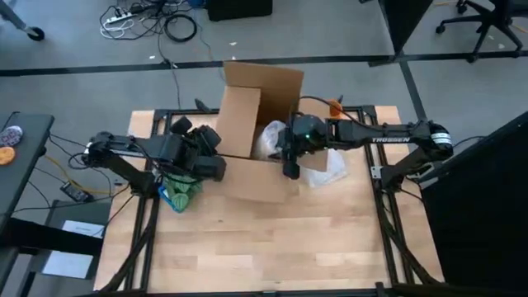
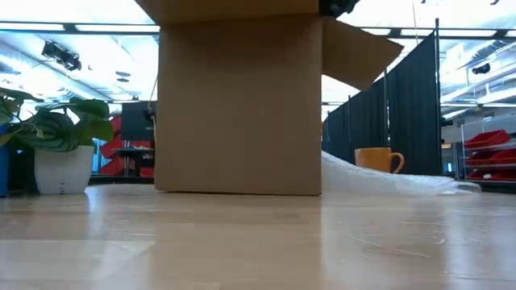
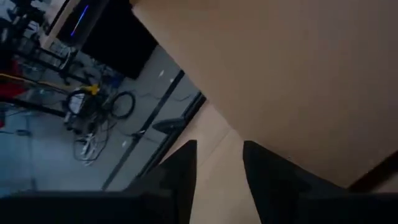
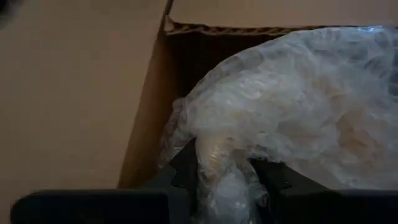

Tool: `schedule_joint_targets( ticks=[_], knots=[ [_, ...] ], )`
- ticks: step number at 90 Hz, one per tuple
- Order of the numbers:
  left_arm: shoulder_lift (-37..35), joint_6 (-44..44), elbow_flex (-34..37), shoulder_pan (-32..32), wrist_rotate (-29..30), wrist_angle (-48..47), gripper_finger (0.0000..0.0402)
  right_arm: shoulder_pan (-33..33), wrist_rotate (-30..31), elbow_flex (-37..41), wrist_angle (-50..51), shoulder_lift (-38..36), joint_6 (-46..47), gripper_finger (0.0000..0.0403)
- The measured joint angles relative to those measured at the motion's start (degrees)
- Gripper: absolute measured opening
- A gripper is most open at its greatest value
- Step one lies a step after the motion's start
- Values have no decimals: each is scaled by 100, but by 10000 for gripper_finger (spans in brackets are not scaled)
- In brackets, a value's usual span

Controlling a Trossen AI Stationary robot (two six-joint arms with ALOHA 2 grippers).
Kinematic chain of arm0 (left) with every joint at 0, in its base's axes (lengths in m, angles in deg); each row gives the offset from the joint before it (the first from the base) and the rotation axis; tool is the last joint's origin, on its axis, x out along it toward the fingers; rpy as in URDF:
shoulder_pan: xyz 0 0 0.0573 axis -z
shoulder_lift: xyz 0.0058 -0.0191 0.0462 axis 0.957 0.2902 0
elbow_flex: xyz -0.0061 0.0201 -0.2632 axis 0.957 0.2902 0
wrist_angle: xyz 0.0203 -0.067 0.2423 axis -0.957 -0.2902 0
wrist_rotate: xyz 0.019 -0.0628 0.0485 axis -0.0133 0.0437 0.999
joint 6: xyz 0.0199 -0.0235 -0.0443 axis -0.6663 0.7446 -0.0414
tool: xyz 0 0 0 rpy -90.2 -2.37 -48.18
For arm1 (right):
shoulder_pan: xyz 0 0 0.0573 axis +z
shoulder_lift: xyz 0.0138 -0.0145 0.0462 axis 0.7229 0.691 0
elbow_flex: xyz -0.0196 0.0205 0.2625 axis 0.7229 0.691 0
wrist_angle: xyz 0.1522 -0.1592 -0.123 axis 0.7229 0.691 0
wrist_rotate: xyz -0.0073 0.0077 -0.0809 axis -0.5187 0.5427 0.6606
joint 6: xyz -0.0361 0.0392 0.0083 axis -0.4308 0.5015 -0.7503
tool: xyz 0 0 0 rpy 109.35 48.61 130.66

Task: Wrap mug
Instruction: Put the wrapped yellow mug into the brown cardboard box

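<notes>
A: Where is the orange ceramic mug [image 2: 377, 159]?

B: On the wooden table [image 1: 330, 239], behind the clear bubble wrap [image 4: 292, 112] beside the brown cardboard box [image 1: 247, 132]; hard, breakable; hold its body.

A: Claws?

B: Right claw [image 4: 227, 171] pinches soft, slippery wrap; left claw [image 3: 217, 168] part-open, empty.
</notes>
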Motion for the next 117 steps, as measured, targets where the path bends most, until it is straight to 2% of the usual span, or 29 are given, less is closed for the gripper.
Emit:
schedule_joint_targets(
  ticks=[15, 29, 41, 55, 76, 90, 117],
  knots=[
    [0, 3, 327, 2, -48, 74, 117, 354, -243, -507, 531, -43, 630, 59],
    [0, -29, 345, 3, -51, 182, 117, 551, -530, -1151, 802, -102, 1040, 59],
    [-2, -32, 345, 2, -50, 270, 117, 559, -98, -1467, 814, -86, 998, 59],
    [-2, -30, 345, 11, -49, 332, 117, 150, 440, -1537, 846, -95, 942, 59],
    [-2, -28, 345, 11, -52, 311, 117, -487, 504, -1533, 1532, 71, 1160, 59],
    [-2, -28, 343, 13, -62, 304, 117, -537, 786, -1473, 1539, 257, 1055, 59],
    [-2, -28, 338, 15, -72, 301, 117, -402, 1272, -1458, 1617, 1126, 608, 59]
  ],
)
